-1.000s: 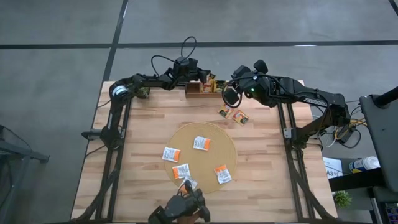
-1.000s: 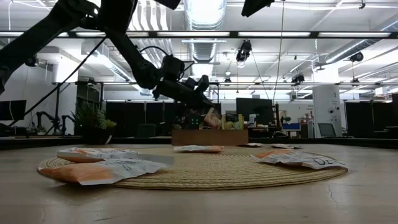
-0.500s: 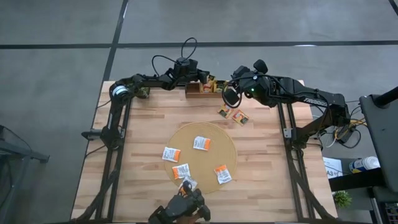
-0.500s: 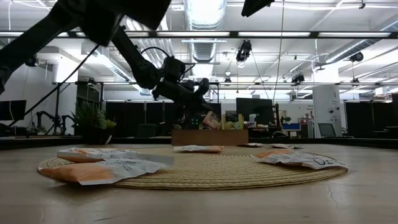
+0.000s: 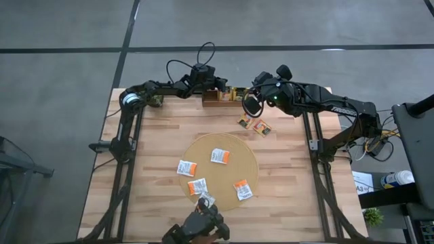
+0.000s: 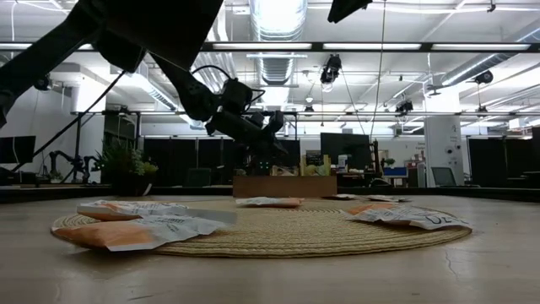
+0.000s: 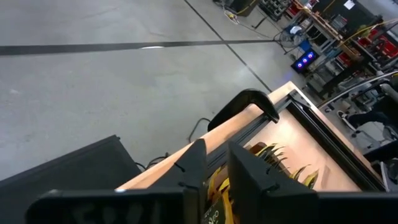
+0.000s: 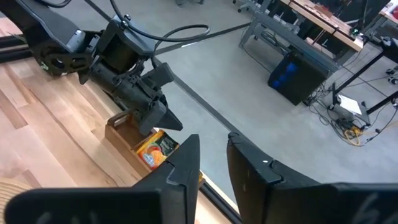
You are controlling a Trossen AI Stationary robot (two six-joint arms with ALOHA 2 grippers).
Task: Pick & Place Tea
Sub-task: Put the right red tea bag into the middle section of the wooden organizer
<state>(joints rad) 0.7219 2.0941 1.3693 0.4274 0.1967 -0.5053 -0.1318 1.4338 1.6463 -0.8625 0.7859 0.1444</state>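
Grey concrete floor, wooden table (image 5: 163, 135), round mat (image 5: 234, 150) with tea sachets (image 5: 220, 156), left gripper (image 5: 222, 84) over the tray (image 5: 211, 97), narrowly parted around a sachet, right gripper (image 5: 249, 99) beside, narrow gap, empty.

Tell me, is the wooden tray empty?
No. The tray has orange tea sachets standing in it.

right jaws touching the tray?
Apart. The right wrist view shows the right gripper up in the air, with the wooden tray and its orange sachet farther off under the left gripper.
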